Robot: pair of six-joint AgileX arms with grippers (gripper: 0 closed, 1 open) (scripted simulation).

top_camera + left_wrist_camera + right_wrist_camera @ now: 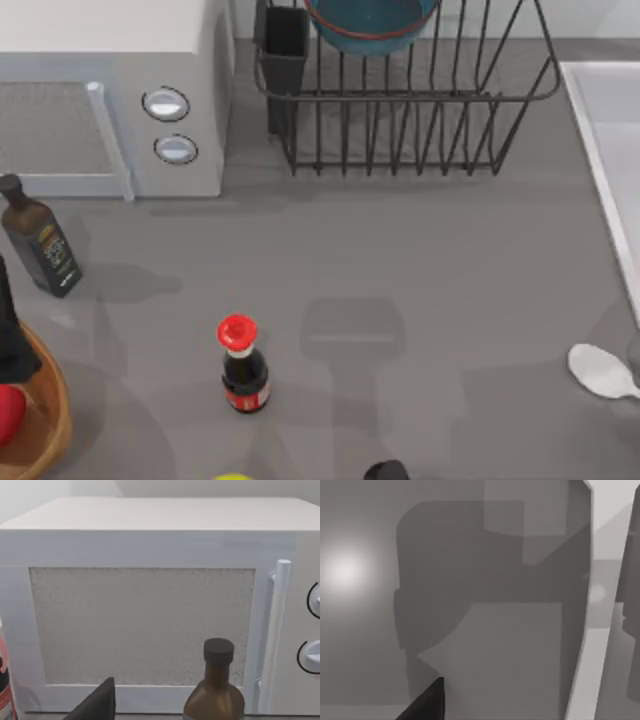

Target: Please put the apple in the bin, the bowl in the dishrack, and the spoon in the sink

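Note:
The blue bowl (372, 22) rests inside the black wire dishrack (400, 130) at the back. At the left edge, the red apple (6, 412) lies in the wooden bin (48, 420), with my left gripper (8, 345) just above it, open and holding nothing. One of its dark fingers (97, 705) faces the microwave in the left wrist view. The white spoon (602, 370) lies on the table at the right, just in front of the sink (612, 150). In the right wrist view a dark finger (427, 702) hangs open over bare table beside the sink rim (600, 630).
A white microwave (110, 90) fills the back left. A dark brown bottle (40, 248) stands in front of it, and a red-capped sauce bottle (242, 368) stands near the front middle. A yellow-green object (232, 477) and a black one (386, 470) sit at the front edge.

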